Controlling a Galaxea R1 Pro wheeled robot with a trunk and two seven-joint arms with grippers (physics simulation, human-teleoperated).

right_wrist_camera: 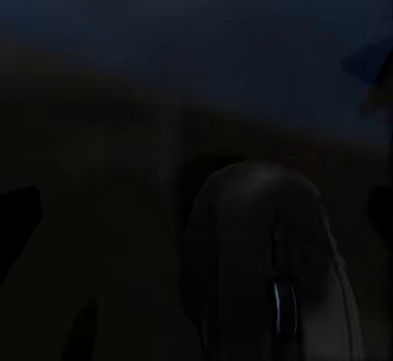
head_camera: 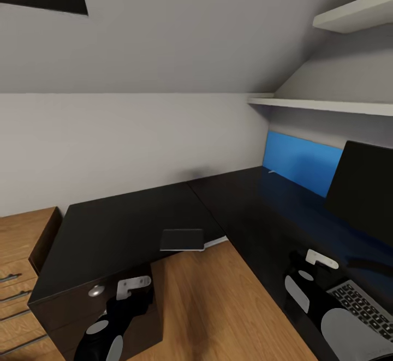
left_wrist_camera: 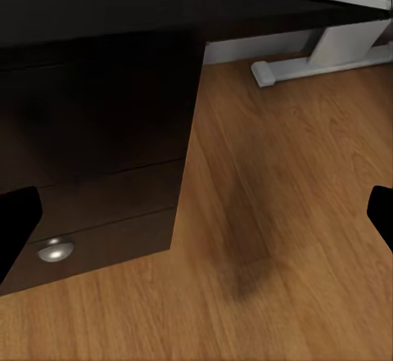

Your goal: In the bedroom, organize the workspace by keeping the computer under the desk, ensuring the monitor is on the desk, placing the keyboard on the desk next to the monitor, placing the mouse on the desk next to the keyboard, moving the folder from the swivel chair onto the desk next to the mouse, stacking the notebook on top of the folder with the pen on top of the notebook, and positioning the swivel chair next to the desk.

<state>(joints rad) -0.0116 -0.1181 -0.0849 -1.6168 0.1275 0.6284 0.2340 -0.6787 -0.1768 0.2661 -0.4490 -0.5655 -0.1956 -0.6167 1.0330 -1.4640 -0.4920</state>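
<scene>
The glossy black L-shaped desk (head_camera: 125, 224) fills the middle of the head view. The black monitor (head_camera: 363, 189) stands at its right, with the grey-framed keyboard (head_camera: 363, 306) in front of it. A bright blue panel (head_camera: 303, 161) shows at the desk's back by the wall, a small white stick, perhaps the pen (head_camera: 271, 171), at its corner. A dark-covered notebook (head_camera: 183, 239) lies at the desk's inner corner. My right gripper (right_wrist_camera: 196, 214) is open just above the dark mouse (right_wrist_camera: 270, 287) on the desk. My left gripper (left_wrist_camera: 196, 222) is open over the wood floor beside the drawer unit (left_wrist_camera: 98, 173).
A light wooden drawer cabinet (head_camera: 22, 262) stands left of the desk. White shelves (head_camera: 327, 104) hang above the desk's right wing. The desk's white leg (left_wrist_camera: 327, 50) rests on the wood floor (head_camera: 218, 306). A silver knob (left_wrist_camera: 56, 251) marks a drawer.
</scene>
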